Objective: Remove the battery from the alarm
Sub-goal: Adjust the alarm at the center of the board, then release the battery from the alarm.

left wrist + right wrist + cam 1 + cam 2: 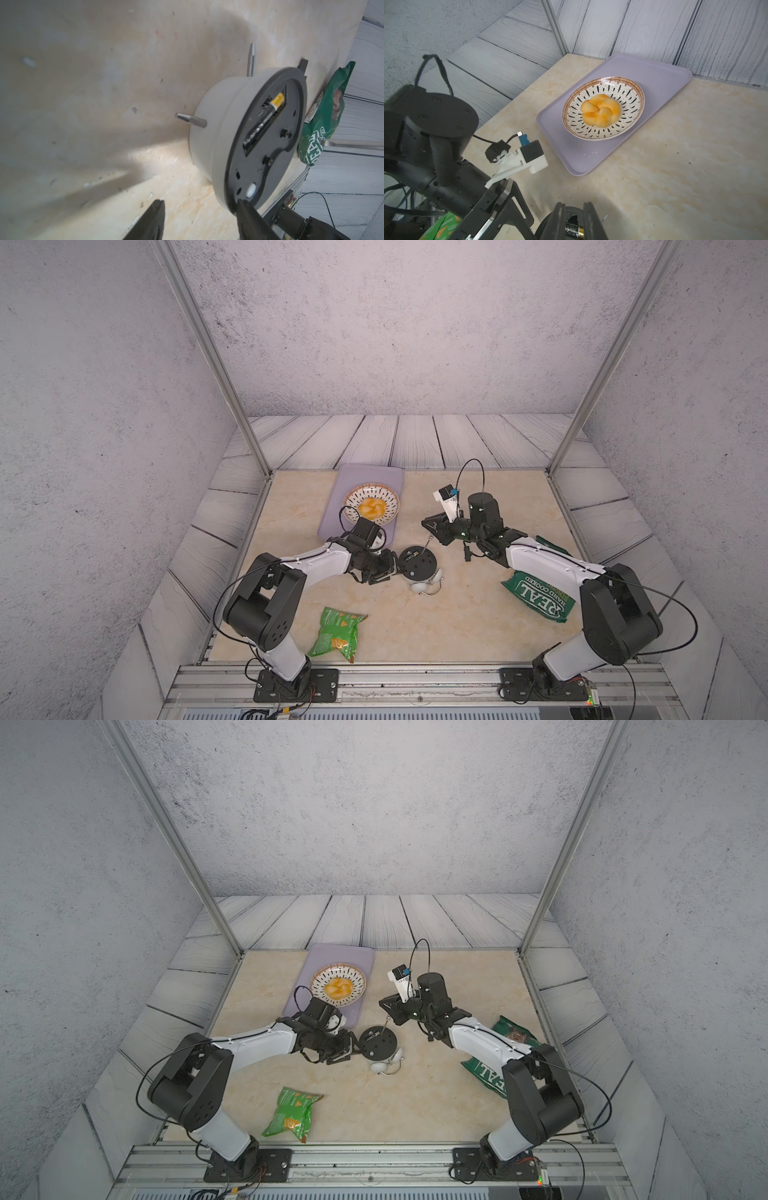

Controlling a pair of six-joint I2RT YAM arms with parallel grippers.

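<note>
The alarm (417, 566) (377, 1043) lies face down on the table, its black back up and its bells toward the front. The battery (261, 122) (574, 231), black with a gold end, sits in the open slot in that back. My left gripper (392, 568) (200, 202) is open at the alarm's left side, with one fingertip (244, 207) against the rim of the black back. My right gripper (430, 534) (572, 204) hovers behind and to the right of the alarm. It is shut on a slim silver screwdriver (425, 546) (385, 1025), whose tip is still a little above the back.
A purple tray (390, 477) behind the alarm carries a patterned bowl (353, 499) with a bun in it. A light green snack bag (336, 632) lies at the front left. A dark green crisp bag (540, 597) lies under my right arm.
</note>
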